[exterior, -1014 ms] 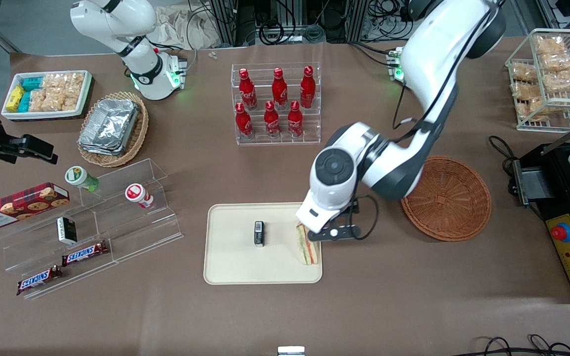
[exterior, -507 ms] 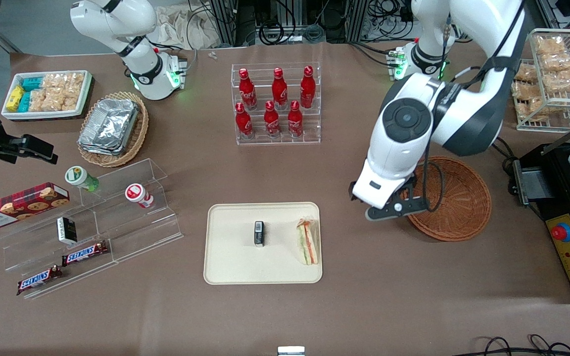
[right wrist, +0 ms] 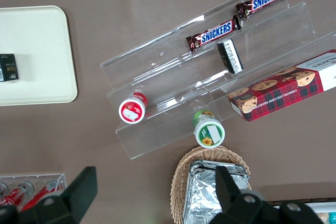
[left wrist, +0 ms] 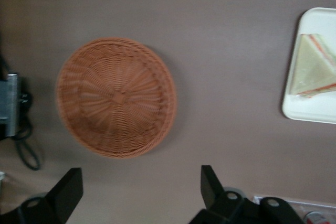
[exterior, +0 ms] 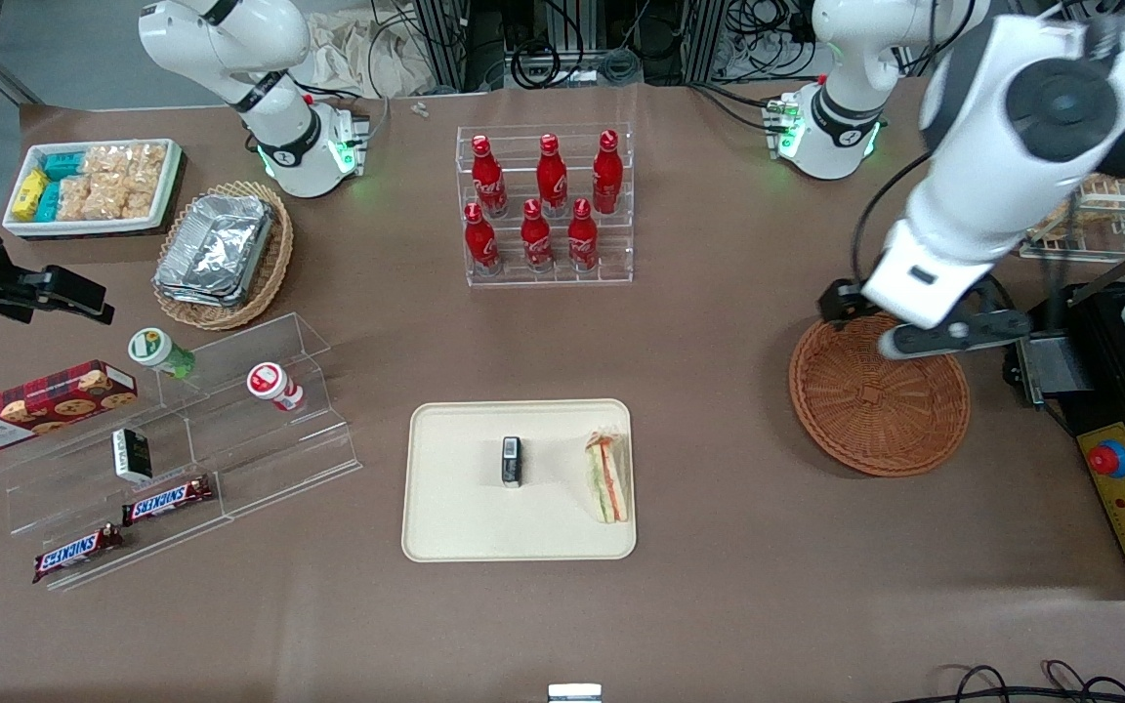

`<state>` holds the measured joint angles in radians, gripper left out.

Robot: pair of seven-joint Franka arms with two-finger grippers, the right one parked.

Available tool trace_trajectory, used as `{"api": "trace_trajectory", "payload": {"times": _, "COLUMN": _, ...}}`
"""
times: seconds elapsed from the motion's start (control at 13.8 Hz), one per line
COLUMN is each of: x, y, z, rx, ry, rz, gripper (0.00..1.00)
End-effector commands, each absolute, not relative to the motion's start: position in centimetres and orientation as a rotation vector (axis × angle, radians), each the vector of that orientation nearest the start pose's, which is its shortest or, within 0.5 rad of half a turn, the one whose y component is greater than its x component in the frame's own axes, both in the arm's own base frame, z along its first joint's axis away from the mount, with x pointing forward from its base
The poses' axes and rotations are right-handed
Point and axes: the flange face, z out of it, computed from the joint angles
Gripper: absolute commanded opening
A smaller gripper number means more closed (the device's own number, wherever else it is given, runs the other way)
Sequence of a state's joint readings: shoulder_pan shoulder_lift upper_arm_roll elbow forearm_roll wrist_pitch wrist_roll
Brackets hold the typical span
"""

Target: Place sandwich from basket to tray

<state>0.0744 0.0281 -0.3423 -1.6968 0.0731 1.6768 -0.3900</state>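
Sandwich [exterior: 607, 477] on tray [exterior: 455, 517], gripper [left wrist: 137, 188] above basket [exterior: 879, 422].
Sandwich lies at the tray's edge nearest the basket, beside a small black item [exterior: 512, 461]. Gripper hangs high over the basket's rim farther from the front camera, fingers [left wrist: 66, 188] spread wide, holding nothing. Basket holds nothing, well apart from tray.

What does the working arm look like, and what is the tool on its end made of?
The working arm is glossy white with rounded shells and dark grey to black joints, one capped by a round dark disc. A black cable loops along it. Green lights glow at its base. The tool, above the basket, is black, with two blocky fingers set wide apart.
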Motion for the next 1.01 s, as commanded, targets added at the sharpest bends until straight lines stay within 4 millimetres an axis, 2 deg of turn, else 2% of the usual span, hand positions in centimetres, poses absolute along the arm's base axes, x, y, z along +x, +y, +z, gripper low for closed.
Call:
{"api": "trace_trajectory", "payload": {"times": 0.0, "x": 54.7, "y": -9.1, "z": 57.4, "rx": -3.076, "ry": -0.162, "rz": 0.104, "gripper": 0.99}}
{"api": "trace_trajectory", "payload": {"times": 0.22, "x": 55.7, "y": -5.3, "z": 57.1, "rx": -3.081, "ry": -0.226, "rz": 0.104, "gripper": 0.99}}
{"api": "trace_trajectory", "payload": {"times": 0.36, "x": 56.3, "y": -2.1, "z": 56.9, "rx": -3.107, "ry": -0.173, "rz": 0.119, "gripper": 0.99}}
{"api": "trace_trajectory", "payload": {"times": 0.65, "x": 55.9, "y": -1.4, "z": 57.5, "rx": -3.120, "ry": -0.130, "rz": 0.130, "gripper": 1.00}}
{"api": "trace_trajectory", "payload": {"times": 0.8, "x": 55.8, "y": 0.1, "z": 58.2, "rx": -3.126, "ry": -0.090, "rz": 0.106, "gripper": 1.00}}
{"api": "trace_trajectory", "payload": {"times": 0.87, "x": 55.6, "y": 0.3, "z": 58.5, "rx": -3.125, "ry": -0.068, "rz": 0.097, "gripper": 1.00}}
{"api": "trace_trajectory", "payload": {"times": 0.94, "x": 55.5, "y": -0.4, "z": 58.6, "rx": -3.124, "ry": -0.049, "rz": 0.095, "gripper": 1.00}}
